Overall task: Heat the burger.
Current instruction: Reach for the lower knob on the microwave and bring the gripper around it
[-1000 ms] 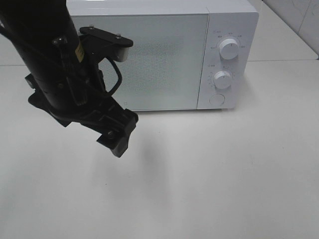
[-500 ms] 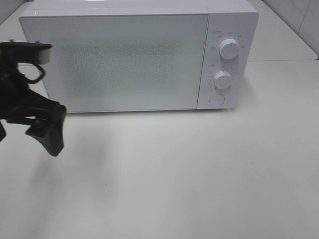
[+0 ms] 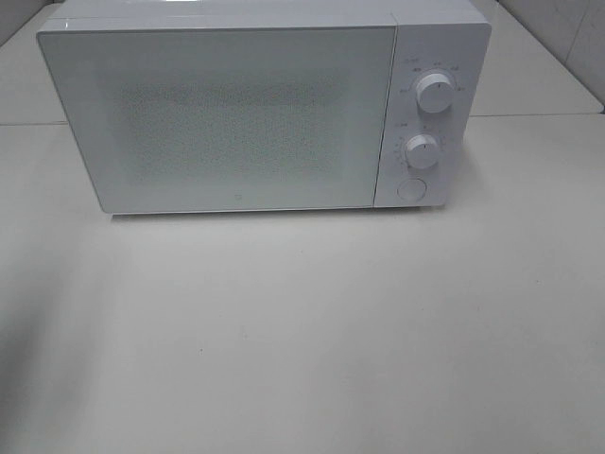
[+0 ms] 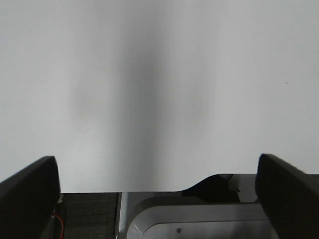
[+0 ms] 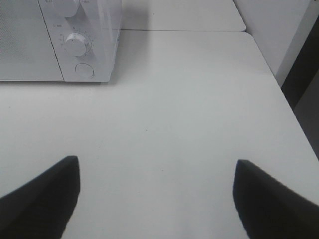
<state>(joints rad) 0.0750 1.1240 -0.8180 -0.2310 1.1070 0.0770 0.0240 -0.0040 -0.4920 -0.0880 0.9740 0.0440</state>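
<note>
microwave (image 3: 246, 113): boxy, glossy white, speckled door shut | surface (image 3: 331, 331): smooth white | left jaws: wide apart, empty | right jaws: apart, empty

High frontal view, right wrist shares microwave (image 3: 236, 113) (image 5: 92, 55)

We are looking down on a white tabletop (image 3: 302, 359) that is filling most of the frame, with a white microwave (image 3: 236, 113) sitting across the top. A pale tiled wall (image 3: 567, 28) is showing in the upper right corner, and soft, even light is falling throughout.
</note>
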